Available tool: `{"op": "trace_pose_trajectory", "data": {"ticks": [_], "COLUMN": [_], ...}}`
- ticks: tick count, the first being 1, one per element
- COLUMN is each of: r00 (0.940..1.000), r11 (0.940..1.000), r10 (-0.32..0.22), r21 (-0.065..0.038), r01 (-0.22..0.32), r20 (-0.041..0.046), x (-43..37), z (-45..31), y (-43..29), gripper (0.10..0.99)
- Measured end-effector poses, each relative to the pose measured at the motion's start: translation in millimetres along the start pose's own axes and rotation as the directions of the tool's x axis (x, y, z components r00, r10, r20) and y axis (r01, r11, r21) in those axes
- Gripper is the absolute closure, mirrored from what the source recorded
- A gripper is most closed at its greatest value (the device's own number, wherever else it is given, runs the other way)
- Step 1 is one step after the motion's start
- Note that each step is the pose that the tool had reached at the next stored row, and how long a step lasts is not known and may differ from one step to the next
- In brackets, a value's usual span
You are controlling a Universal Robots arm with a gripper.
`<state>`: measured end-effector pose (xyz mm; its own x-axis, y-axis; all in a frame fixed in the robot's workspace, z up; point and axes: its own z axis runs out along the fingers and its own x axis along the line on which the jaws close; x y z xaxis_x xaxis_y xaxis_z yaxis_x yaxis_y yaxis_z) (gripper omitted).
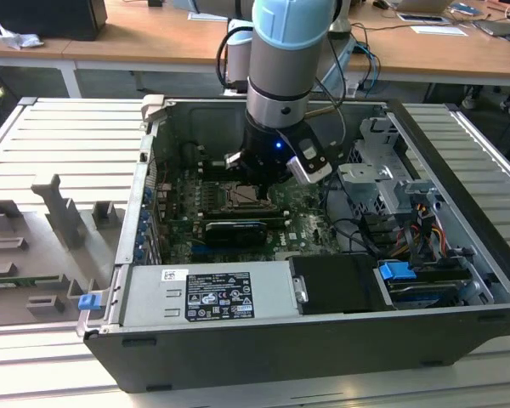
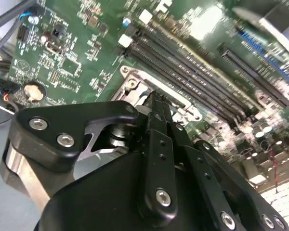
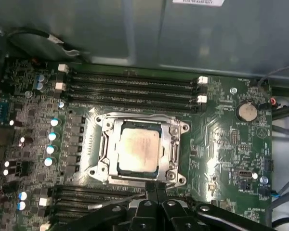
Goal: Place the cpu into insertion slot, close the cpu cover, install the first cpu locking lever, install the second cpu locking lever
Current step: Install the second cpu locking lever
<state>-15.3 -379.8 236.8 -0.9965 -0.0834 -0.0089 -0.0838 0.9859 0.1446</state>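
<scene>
Gripper (image 3: 156,185) (fingers together) beside covered cpu (image 3: 138,147).

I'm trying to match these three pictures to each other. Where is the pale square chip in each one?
Exterior view: the cpu lies on the green board, just below the arm's black wrist.
First wrist view: it sits mid-picture, framed by the cpu cover.
Second wrist view: I cannot make it out behind the gripper.
Shared landmark: the long memory slots beside the socket.
</scene>
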Motion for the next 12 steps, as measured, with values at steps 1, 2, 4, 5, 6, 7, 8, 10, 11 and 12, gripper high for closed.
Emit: {"op": "trace_pose_trajectory", "data": {"ticks": [1,2,4,5,6,7,8,10,11,12], "r00": [1.0,1.0,1.0,1.0,1.0,1.0,1.0,1.0,1.0,1.0], "r11": [1.0,1.0,1.0,1.0,1.0,1.0,1.0,1.0,1.0,1.0], "r10": [0.0,0.0,0.0,0.0,0.0,0.0,0.0,0.0,0.0,-0.001], "r21": [0.0,0.0,0.0,0.0,0.0,0.0,0.0,0.0,0.0,0.0], "r01": [0.0,0.0,0.0,0.0,0.0,0.0,0.0,0.0,0.0,0.001], "r20": [0.0,0.0,0.0,0.0,0.0,0.0,0.0,0.0001,0.0,-0.0002], "x": [1.0,3.8,8.7,12.3,19.5,24.3,27.5,35.2,36.5,37.4], "z": [-0.2,-0.3,-0.3,-0.4,-0.5,-0.5,-0.4,0.5,1.2,2.5], "y": [-1.1,-1.5,-1.8,-2.1,-2.4,-2.3,-2.1,-1.5,-1.5,-1.7], "gripper": [0.98,0.98,0.98,0.98,0.98,0.98,0.98,0.98,0.98,0.98]}}
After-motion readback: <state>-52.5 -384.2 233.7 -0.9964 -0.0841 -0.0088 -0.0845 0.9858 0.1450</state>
